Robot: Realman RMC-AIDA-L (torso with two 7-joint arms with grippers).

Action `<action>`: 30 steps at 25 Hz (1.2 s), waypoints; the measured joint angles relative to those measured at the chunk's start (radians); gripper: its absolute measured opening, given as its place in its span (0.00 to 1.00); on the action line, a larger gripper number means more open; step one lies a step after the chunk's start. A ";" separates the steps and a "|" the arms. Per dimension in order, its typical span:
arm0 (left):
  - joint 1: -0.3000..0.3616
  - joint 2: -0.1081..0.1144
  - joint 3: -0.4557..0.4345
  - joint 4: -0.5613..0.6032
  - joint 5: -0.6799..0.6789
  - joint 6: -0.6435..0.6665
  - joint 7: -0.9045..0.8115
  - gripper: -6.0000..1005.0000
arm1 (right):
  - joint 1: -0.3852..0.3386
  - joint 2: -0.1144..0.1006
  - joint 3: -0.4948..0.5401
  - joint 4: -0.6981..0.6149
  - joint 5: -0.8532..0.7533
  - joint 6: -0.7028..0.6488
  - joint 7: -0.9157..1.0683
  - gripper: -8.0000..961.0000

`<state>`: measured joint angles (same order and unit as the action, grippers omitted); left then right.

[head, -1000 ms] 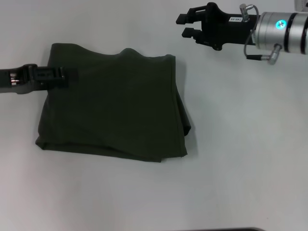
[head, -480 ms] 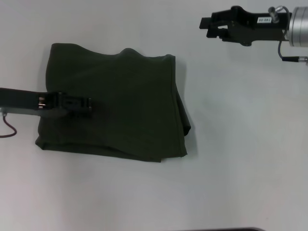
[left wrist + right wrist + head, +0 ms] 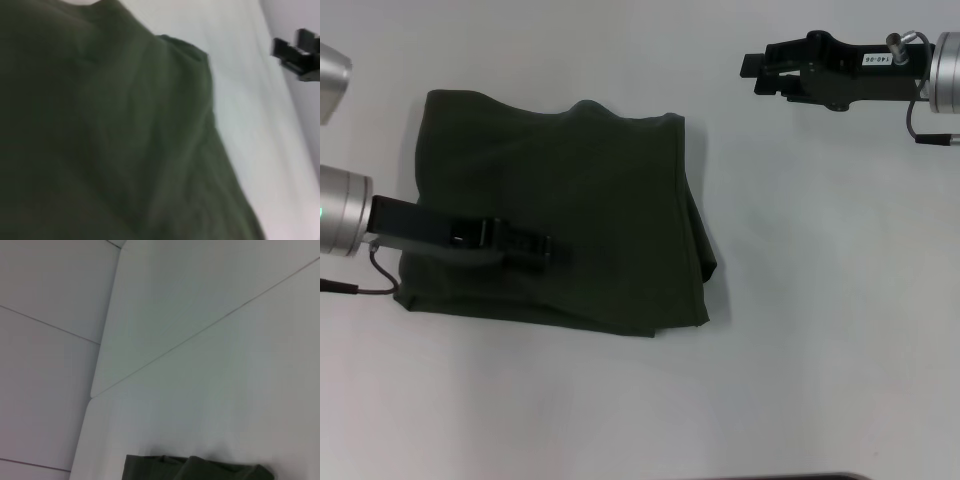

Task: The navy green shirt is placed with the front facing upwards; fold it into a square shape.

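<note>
My left gripper (image 3: 552,250) reached in level over the navy green shirt (image 3: 590,210), the arm stretched across the shirt's near left part, tips low above the cloth. Whether my left fingers were apart or together, I could not tell: they were dark against dark fabric. My right gripper (image 3: 752,72) hung well apart from the shirt, beyond its far right corner, arm held horizontal with the tips pointing back toward the shirt; there the fingers were partly open.

The shirt lay on the white counter (image 3: 820,300), folded into a rough square of several layers. It was matte, soft olive cloth with plain green facing up. Its far edge was wavy and its right edge showed stacked folds bulging outward. From my left wrist the fabric (image 3: 110,140) looked gently rumpled, with shallow creases.
</note>
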<state>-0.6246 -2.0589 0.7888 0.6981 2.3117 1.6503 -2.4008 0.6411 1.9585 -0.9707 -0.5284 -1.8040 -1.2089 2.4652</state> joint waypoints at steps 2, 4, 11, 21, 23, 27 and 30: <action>0.000 0.002 0.012 -0.001 0.022 -0.043 -0.018 0.60 | 0.000 0.000 0.000 0.000 0.000 0.000 0.000 0.41; -0.001 0.004 0.012 -0.001 0.036 -0.068 -0.026 0.60 | 0.000 0.000 0.000 0.001 0.000 0.001 0.000 0.41; 0.000 0.014 -0.001 -0.001 0.068 -0.106 -0.033 0.60 | 0.000 0.000 0.000 0.003 0.000 0.004 0.000 0.41; 0.018 0.038 -0.115 0.053 0.069 -0.044 -0.031 0.60 | 0.003 0.000 0.000 0.002 0.000 0.001 0.000 0.41; 0.020 0.038 -0.116 0.060 0.069 -0.042 -0.032 0.60 | 0.003 0.000 0.000 0.003 0.000 0.001 0.000 0.41; 0.014 0.034 -0.088 0.052 0.080 -0.053 -0.037 0.60 | 0.003 0.000 -0.004 0.004 0.000 0.000 0.000 0.41; 0.014 0.031 -0.084 0.054 0.103 -0.059 -0.049 0.60 | 0.005 0.000 -0.010 0.008 0.000 -0.001 0.000 0.41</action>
<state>-0.6110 -2.0275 0.7045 0.7526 2.4149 1.5909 -2.4498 0.6461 1.9585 -0.9808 -0.5199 -1.8042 -1.2097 2.4650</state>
